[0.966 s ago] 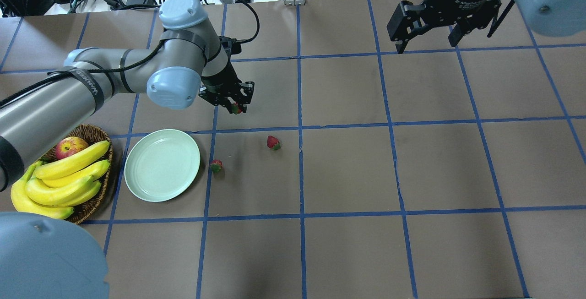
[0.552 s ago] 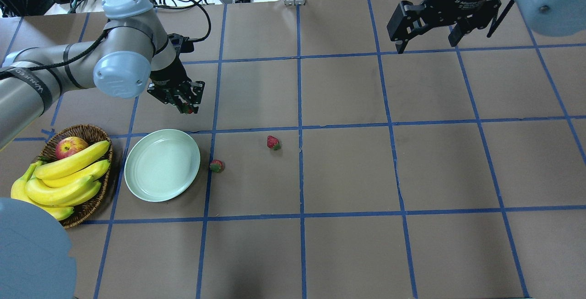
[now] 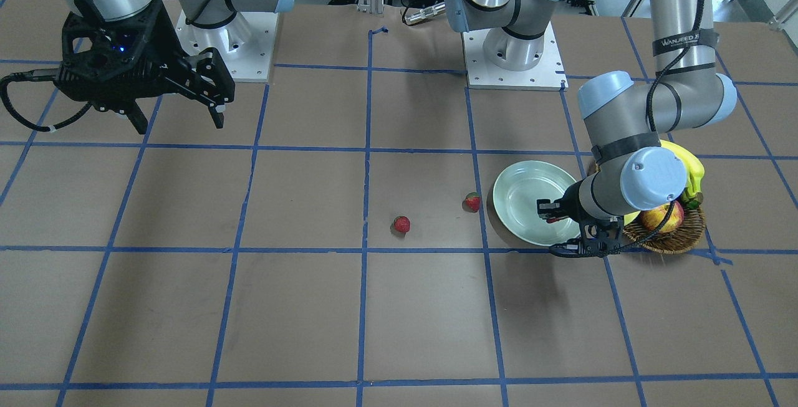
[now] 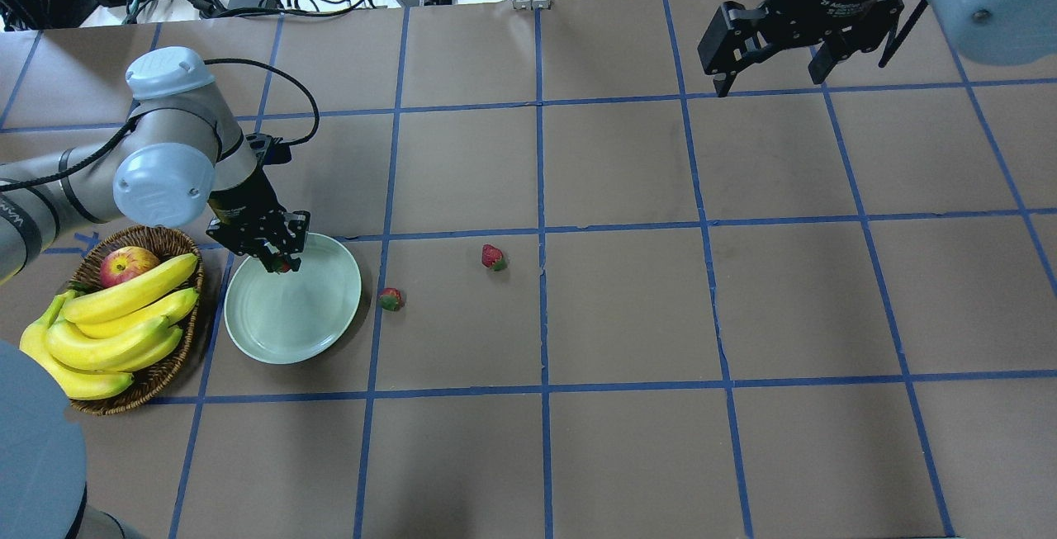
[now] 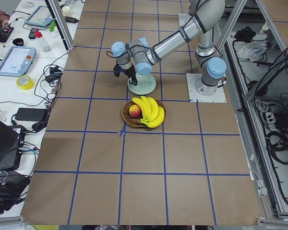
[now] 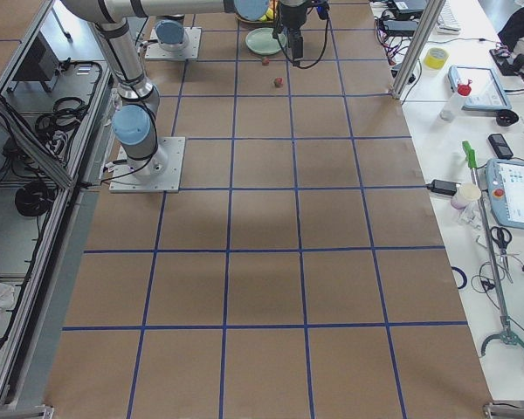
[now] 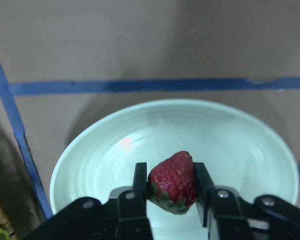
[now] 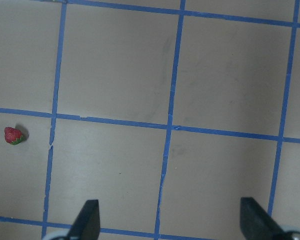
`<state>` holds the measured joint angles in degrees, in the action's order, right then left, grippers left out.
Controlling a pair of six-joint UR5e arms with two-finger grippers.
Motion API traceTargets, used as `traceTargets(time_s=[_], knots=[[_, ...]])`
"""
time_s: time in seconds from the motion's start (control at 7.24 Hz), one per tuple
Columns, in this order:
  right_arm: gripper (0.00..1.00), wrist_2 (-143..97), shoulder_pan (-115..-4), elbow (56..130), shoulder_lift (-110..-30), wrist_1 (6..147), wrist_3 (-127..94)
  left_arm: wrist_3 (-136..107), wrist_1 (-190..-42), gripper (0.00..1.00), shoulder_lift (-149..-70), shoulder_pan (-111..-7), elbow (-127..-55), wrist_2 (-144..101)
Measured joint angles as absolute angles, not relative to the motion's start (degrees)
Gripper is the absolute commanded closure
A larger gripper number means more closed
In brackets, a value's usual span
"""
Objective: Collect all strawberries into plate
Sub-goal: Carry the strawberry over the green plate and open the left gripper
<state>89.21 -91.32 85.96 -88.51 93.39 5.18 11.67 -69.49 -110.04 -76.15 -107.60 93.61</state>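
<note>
Red strawberry (image 7: 173,182) clamped between left gripper (image 7: 171,172) jaws, plate (image 7: 250,150) below them, near its far rim. Two loose strawberries (image 4: 390,299) (image 4: 493,257) on table (image 4: 628,316), well outside jaws. Right gripper (image 8: 170,222) jaws spread, empty. Risk: drop near rim, berry rolls off.

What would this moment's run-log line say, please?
left gripper: shut on strawberry, over plate | right gripper: open | two strawberries on table

Left gripper (image 4: 279,262) narrow, right gripper (image 4: 770,83) wide.

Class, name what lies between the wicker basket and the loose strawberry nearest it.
The plate lies between the basket and that strawberry, as the overhead view shows.
</note>
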Motion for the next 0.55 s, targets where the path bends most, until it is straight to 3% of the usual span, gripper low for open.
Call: traceTargets(time_s=[0.14, 0.28, 0.55], knots=[[0.00, 89.2, -91.3, 86.0, -88.5, 93.4, 5.2, 11.6, -70.3, 0.58, -109.5, -75.8, -108.2, 93.8], [0.00, 89.2, -91.3, 86.0, -88.5, 93.4, 5.2, 11.6, -70.8, 0.01, -109.1, -75.7, -108.4, 93.9], [0.00, 89.2, -91.3, 86.0, -88.5, 93.4, 5.2, 12.1, -70.7, 0.00, -108.6, -75.7, -108.3, 93.9]])
